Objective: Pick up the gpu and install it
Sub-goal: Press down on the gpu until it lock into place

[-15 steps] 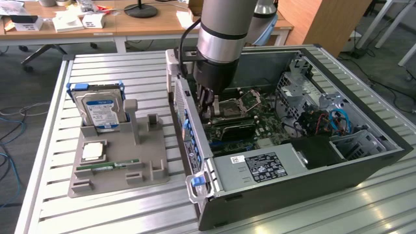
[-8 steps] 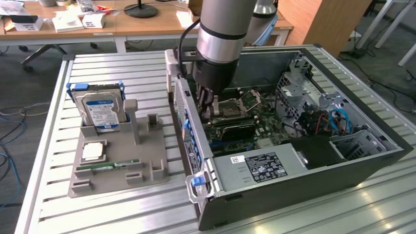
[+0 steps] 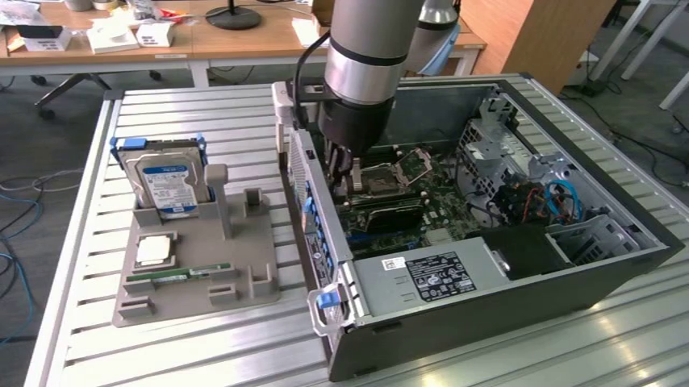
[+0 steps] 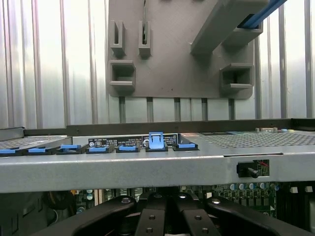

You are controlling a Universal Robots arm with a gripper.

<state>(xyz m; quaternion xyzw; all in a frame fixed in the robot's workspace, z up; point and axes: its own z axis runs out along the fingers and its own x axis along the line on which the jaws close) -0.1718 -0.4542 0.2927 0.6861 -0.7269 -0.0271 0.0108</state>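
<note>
My gripper [image 3: 350, 192] reaches down into the open computer case [image 3: 603, 266], close to the case's rear wall and beside the CPU socket [image 3: 390, 171]. Its fingers are shut. The gpu [image 3: 388, 216], a thin dark card, stands on edge over the motherboard just in front of the socket, with its end by the rear wall under my fingers. In the wrist view the black fingers [image 4: 150, 221] sit close together below the case's rear wall [image 4: 157, 167] with its blue slot clips [image 4: 156, 140]; the card itself is hidden there.
On the exterior view's left, a grey fixture [image 3: 199, 274] holds a hard drive [image 3: 167, 181], a CPU [image 3: 156, 250] and a green RAM stick [image 3: 177, 276]. The power supply [image 3: 431, 278] and drive cage [image 3: 586, 238] fill the near part of the case. Desks stand behind.
</note>
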